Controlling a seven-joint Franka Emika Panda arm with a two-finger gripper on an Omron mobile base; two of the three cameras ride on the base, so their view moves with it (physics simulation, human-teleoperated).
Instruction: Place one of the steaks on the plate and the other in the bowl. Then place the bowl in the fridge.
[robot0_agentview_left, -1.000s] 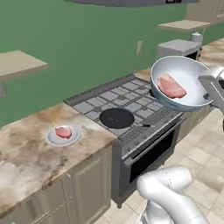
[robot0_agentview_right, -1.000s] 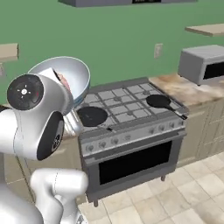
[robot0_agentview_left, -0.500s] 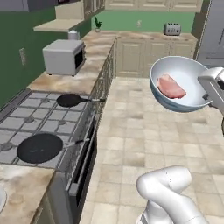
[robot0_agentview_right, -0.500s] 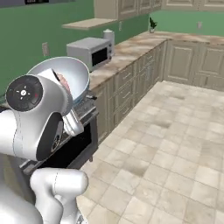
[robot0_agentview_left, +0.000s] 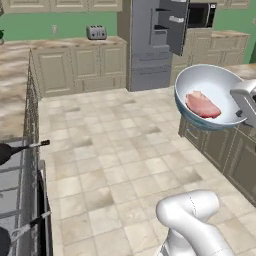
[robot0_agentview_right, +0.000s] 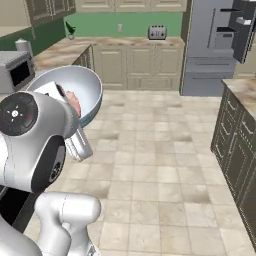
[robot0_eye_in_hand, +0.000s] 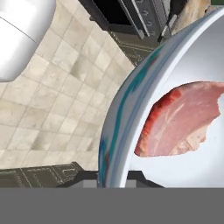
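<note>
Since half a second ago the base has turned, so both base views have swung off the stove and now face the open tiled floor. Nearest, the two-finger gripper (robot0_eye_in_hand: 113, 177) is clamped on the rim of the deep round bowl, white inside and light blue outside (robot0_agentview_left: 210, 90), held in the air. One flat pink-red raw steak (robot0_agentview_left: 202, 105) lies inside it. Farther off, across the floor, stands the tall grey steel fridge (robot0_agentview_left: 150, 45), one door swung open.
</note>
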